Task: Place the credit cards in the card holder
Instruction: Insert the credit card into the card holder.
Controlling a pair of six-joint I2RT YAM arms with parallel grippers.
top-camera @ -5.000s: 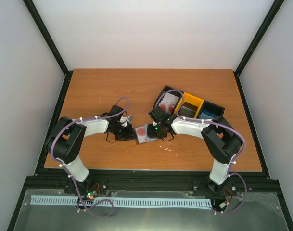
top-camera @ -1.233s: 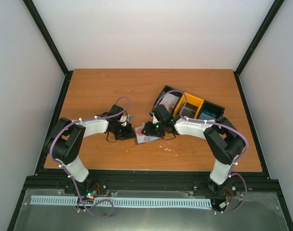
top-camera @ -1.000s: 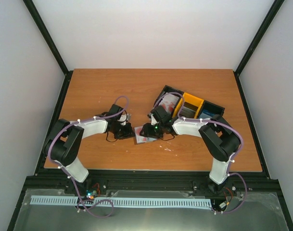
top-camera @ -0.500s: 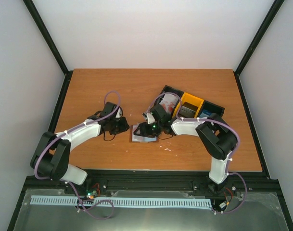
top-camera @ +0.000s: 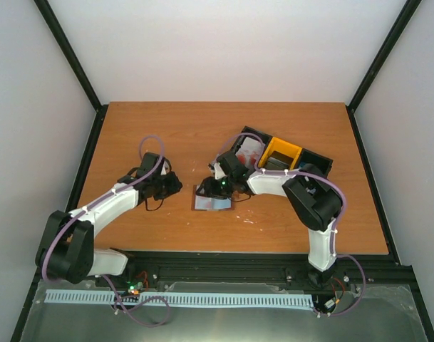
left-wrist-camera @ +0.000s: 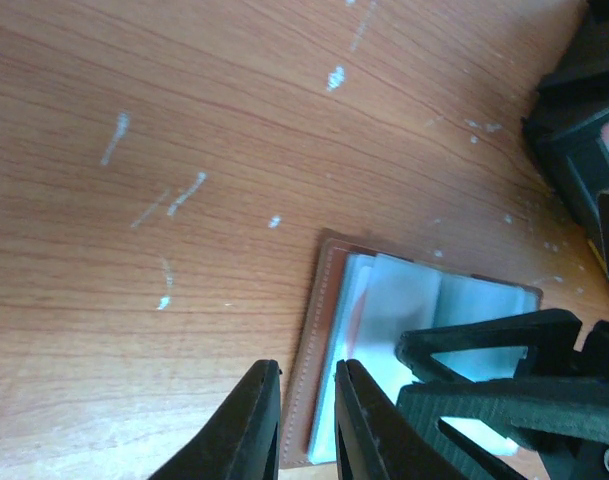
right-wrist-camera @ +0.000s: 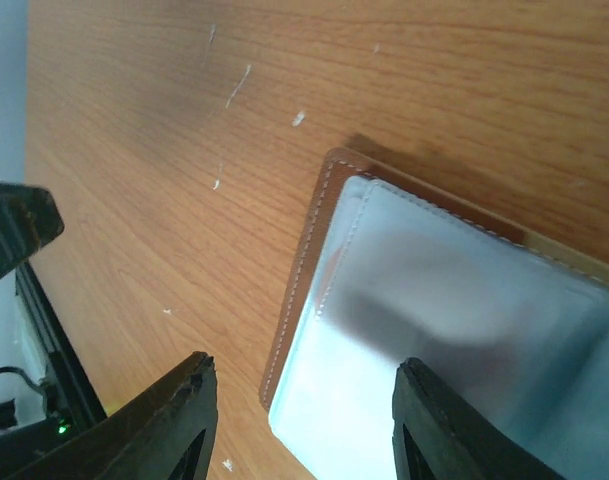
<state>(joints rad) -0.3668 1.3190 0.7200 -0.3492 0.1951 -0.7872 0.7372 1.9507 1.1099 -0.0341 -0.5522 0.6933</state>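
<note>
The brown card holder [top-camera: 214, 202] lies open on the table with its pale blue-grey lining up. It also shows in the left wrist view [left-wrist-camera: 326, 320] and the right wrist view [right-wrist-camera: 454, 300]. A faint red tint of a card [right-wrist-camera: 334, 268] shows through its clear sleeve. My right gripper [top-camera: 218, 187] hovers just over the holder, jaws about half open and empty [right-wrist-camera: 304, 365]. My left gripper [top-camera: 175, 184] sits a little left of the holder, jaws a narrow gap apart and empty [left-wrist-camera: 307, 365]. More white-and-red cards [top-camera: 251, 151] lie in a black bin.
A row of bins stands at the right rear of the holder: a black one [top-camera: 239, 137], a yellow one [top-camera: 283, 151] with dark cards, and a black one [top-camera: 313, 165] with blue cards. The right arm's body [left-wrist-camera: 504, 390] shows in the left wrist view.
My left arm has drawn back to the left, away from the holder. The white-and-red card that lay on top of it now only shows faintly under the sleeve. My right gripper shifted up-left.
</note>
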